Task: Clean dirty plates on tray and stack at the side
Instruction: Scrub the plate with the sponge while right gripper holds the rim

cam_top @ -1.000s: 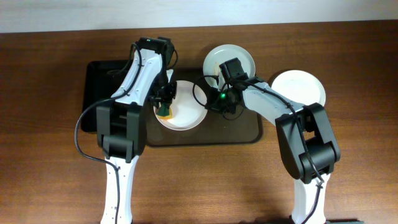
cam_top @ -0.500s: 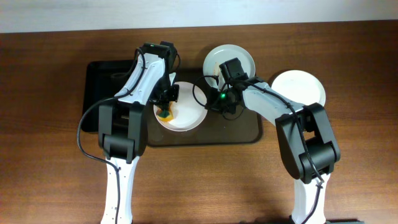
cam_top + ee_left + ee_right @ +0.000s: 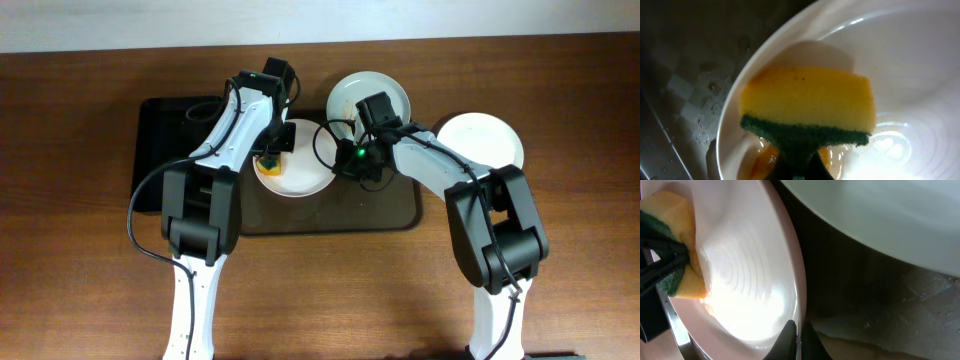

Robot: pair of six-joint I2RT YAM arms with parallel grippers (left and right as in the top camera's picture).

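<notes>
The left gripper (image 3: 268,157) is closed tight on a yellow sponge (image 3: 807,107), holding it by the green scouring layer so that the soft yellow face is free to meet the plate (image 3: 300,175). That plate lies on the brown tray (image 3: 330,212), toward its left half. The sponge presses on the plate's left inner slope, just where an orange smear (image 3: 765,159) shows beneath it in the left wrist view. The right gripper (image 3: 797,331) is pinched shut on the plate's right rim — a steadying hold, as I judge it, so the plate neither slides nor spins under the wiping. The step in hand looks like scrubbing this dish, and since orange shows on it, it is not clean yet.

A second plate (image 3: 372,92) sits at the tray's far edge, possibly overhanging the rim — the arm hides where they meet. A third plate (image 3: 482,140) lies on the table (image 3: 80,260) to the right, just beside the tray, and is likely the start of the stack. A smaller black tray (image 3: 160,130) lies just left of the brown one.
</notes>
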